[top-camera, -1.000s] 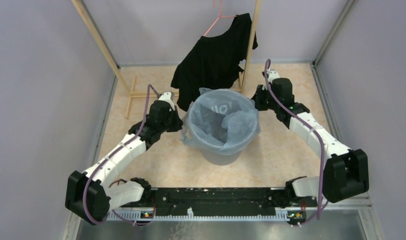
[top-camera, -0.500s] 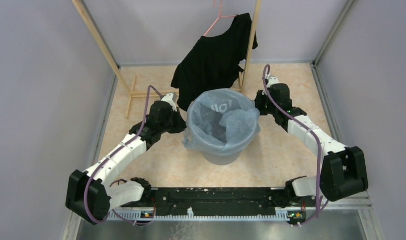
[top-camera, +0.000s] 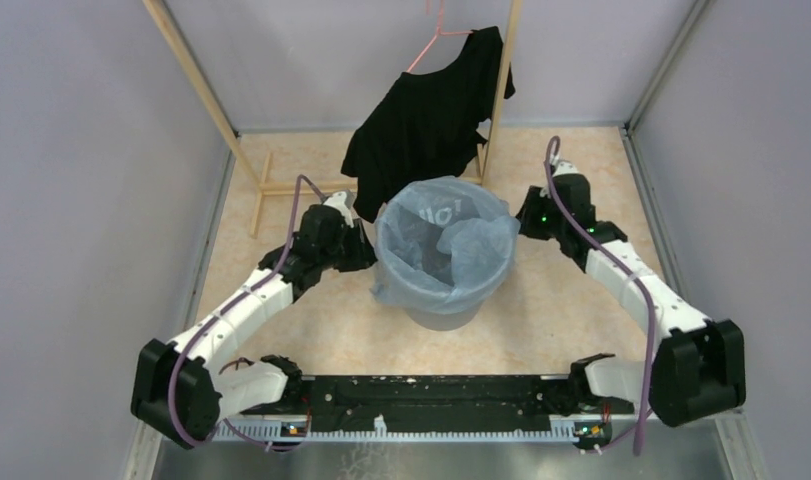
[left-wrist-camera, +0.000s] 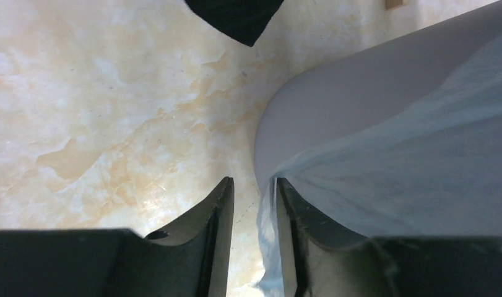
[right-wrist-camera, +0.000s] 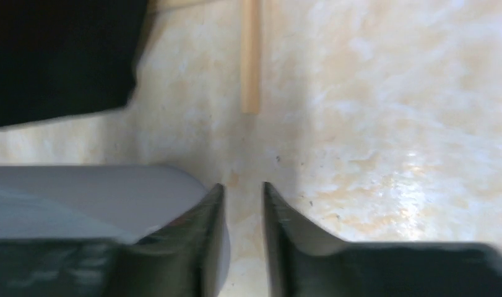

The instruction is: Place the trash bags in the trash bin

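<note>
Marbled tabletop [top-camera: 571,290] is carrying the trash bin [top-camera: 441,315], flimsy light trash bag [top-camera: 451,240] draping over its rim, likely best pinched at loose film, left gripper [left-wrist-camera: 253,204] sitting slightly apart around film, right gripper [right-wrist-camera: 243,204] apart, empty.

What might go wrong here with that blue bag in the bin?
The left tool has a strip of the trash bag between its fingers; pulling could tear the thin film or drag it off the trash bin. The black shirt hangs close behind and might snag.
</note>
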You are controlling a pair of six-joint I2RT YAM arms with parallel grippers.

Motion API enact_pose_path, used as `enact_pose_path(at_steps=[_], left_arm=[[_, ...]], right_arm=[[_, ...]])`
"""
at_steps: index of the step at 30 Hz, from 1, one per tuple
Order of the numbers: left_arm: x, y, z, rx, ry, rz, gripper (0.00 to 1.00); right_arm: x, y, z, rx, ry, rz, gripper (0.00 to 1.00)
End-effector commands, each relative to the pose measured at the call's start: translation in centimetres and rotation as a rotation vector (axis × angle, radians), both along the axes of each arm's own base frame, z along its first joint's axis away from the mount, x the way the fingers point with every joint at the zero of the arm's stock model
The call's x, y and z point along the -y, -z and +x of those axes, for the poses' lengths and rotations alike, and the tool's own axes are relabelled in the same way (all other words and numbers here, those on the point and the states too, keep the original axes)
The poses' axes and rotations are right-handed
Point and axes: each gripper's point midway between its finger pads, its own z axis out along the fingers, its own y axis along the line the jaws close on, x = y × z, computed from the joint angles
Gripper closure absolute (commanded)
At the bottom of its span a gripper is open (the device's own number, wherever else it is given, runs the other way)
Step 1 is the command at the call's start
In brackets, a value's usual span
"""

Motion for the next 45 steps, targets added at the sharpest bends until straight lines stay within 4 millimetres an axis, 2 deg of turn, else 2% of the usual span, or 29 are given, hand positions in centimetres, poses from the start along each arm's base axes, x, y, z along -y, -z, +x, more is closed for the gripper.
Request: enact_pose_path(at_steps=[1, 3, 5, 9, 11, 15, 19, 20, 23, 26, 32, 35, 38, 40, 41, 43, 45], left_arm=[[-1.6, -4.5, 0.5, 0.129, -0.054, 0.016, 0.55], [-1.9, -4.7, 0.0, 0.134, -0.067, 0.007, 0.48], [-2.0, -4.4, -0.6, 0.124, -0.063, 0.001, 0.46], [-2.5, -2.8, -2.0, 0.076, -0.049, 0.026, 0.45], [-2.1, -2.2, -2.9, 0.055, -0.011, 0.009, 0.43], [-0.1, -1.2, -4.6, 0.012, 0.076, -0.104, 0.39], [1.8, 0.1, -5.7, -0.036, 0.121, -0.242, 0.41], [2.1, 0.5, -5.7, -0.044, 0.118, -0.260, 0.43], [2.7, 1.8, -5.6, -0.072, 0.119, -0.293, 0.51], [2.8, 3.0, -5.5, -0.100, 0.112, -0.283, 0.60], [2.5, 6.0, -5.7, -0.154, 0.092, -0.245, 0.79], [2.5, 6.9, -5.8, -0.173, 0.084, -0.234, 0.82], [2.0, 6.8, -5.5, -0.153, 0.068, -0.205, 0.83], [1.2, 6.6, -5.3, -0.141, 0.050, -0.161, 0.82], [0.9, 6.4, -5.3, -0.138, 0.044, -0.141, 0.81], [0.3, 5.6, -5.2, -0.114, 0.031, -0.116, 0.74], [-0.1, 5.2, -5.3, -0.098, 0.021, -0.103, 0.65]], right_arm=[[5.1, -7.8, -0.7, 0.139, 0.160, -0.070, 0.63], [5.4, -8.6, -2.0, 0.145, 0.146, -0.038, 0.48], [4.8, -8.5, -3.4, 0.135, 0.093, 0.005, 0.36], [1.0, -9.3, -6.1, 0.167, -0.125, 0.150, 0.28], [-0.8, -9.2, -7.2, 0.171, -0.225, 0.223, 0.25], [-3.4, -7.5, -8.4, 0.122, -0.357, 0.353, 0.26], [-3.9, -5.7, -7.7, 0.107, -0.345, 0.393, 0.29], [-3.8, -5.2, -7.4, 0.107, -0.329, 0.395, 0.32], [-3.9, -3.0, -6.9, 0.063, -0.300, 0.414, 0.49], [-4.5, -1.0, -7.1, 0.014, -0.292, 0.459, 0.56], [-4.0, 2.5, -6.9, -0.041, -0.210, 0.444, 0.65], [-4.0, 4.2, -6.7, -0.098, -0.197, 0.423, 0.68], [-2.4, 5.2, -6.1, -0.139, -0.126, 0.317, 0.68], [-0.1, 4.8, -5.7, -0.165, -0.034, 0.195, 0.66], [1.2, 3.8, -5.3, -0.158, 0.020, 0.134, 0.63], [3.6, 0.5, -4.5, -0.103, 0.121, 0.039, 0.54], [5.8, -4.0, -3.6, -0.007, 0.208, -0.036, 0.45]])
